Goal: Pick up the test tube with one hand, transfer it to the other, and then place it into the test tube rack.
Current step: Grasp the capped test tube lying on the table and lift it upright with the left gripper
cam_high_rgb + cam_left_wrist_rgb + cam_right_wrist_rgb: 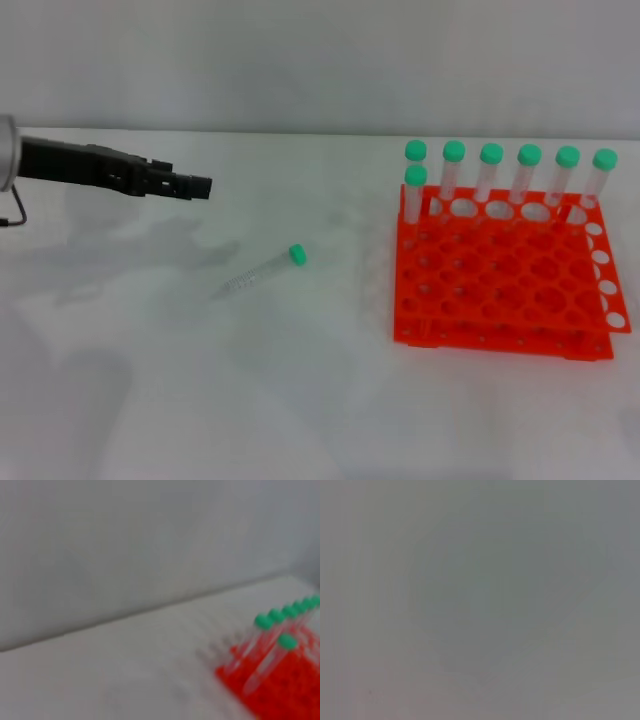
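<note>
One test tube [262, 270] lies flat on the white worktop [150, 380], its green cap pointing toward the orange test tube rack [505, 290], which stands well apart, beyond the tube from the left hand [195, 185]. That hand hovers above the worktop, the tube lying near and below its tips; its fingers are parted. The right hand is out of sight. Judged step: the approach for pickup, which calls for descending over the tube's middle
</note>
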### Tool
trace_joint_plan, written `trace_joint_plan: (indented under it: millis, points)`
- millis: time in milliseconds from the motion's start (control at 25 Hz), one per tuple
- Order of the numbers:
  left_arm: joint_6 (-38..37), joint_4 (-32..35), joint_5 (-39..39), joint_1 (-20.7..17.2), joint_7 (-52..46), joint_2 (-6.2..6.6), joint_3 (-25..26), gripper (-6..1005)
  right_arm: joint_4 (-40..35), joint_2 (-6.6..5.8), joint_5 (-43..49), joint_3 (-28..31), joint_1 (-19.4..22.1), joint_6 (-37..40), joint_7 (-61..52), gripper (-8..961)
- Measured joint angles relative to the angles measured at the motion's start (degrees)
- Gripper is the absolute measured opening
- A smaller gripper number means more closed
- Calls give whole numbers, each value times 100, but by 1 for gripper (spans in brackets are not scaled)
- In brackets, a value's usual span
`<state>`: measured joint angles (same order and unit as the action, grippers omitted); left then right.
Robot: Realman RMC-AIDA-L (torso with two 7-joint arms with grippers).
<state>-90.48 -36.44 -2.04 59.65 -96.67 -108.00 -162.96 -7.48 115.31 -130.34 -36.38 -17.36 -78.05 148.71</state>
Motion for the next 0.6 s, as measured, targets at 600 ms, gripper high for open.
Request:
trace_joint_plan:
  millis: [600]
  points:
    - [1555,33,2294,1216,98,-811,-7,872,10,1,-1,0,-13,11,0,832]
